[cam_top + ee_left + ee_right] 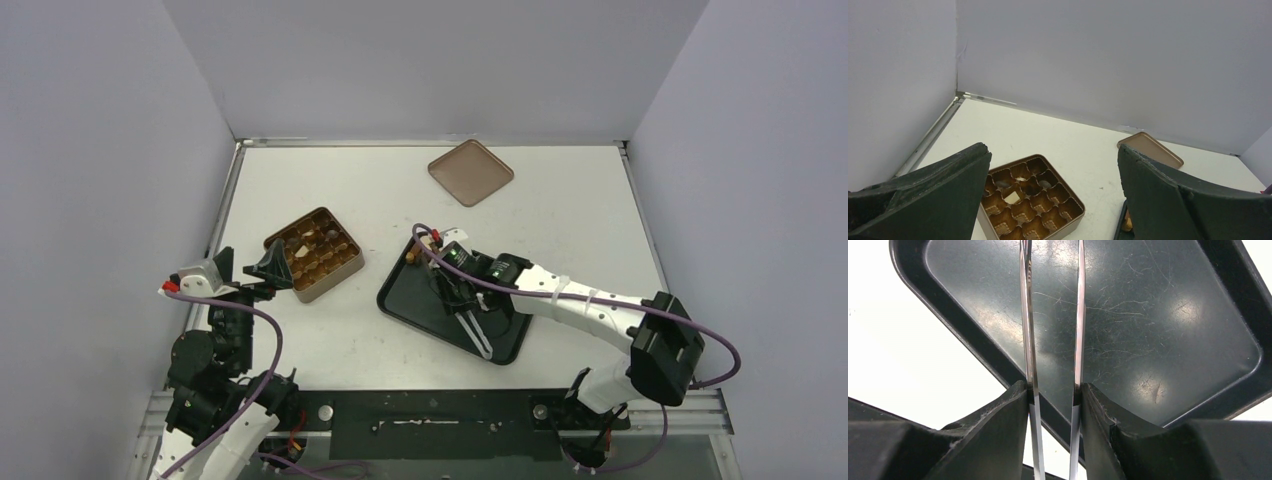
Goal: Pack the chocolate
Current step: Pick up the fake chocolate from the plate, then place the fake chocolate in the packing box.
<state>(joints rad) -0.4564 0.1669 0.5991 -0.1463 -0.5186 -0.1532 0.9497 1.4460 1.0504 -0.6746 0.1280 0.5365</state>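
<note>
Chocolate pieces sit in the cups of the gold-brown tin, a cream-white one and two dark ones. More chocolate lies at the far corner of the black tray, and one tan piece shows at the tray's edge. My left gripper hangs open just left of the tin, jaws wide apart. My right gripper is over the tray, shut on metal tongs. The two arms of the tongs run on past the gripper over the tray floor.
The flat brown lid lies at the back of the table, right of centre, and shows behind my left gripper's right finger. Grey walls close in the table on three sides.
</note>
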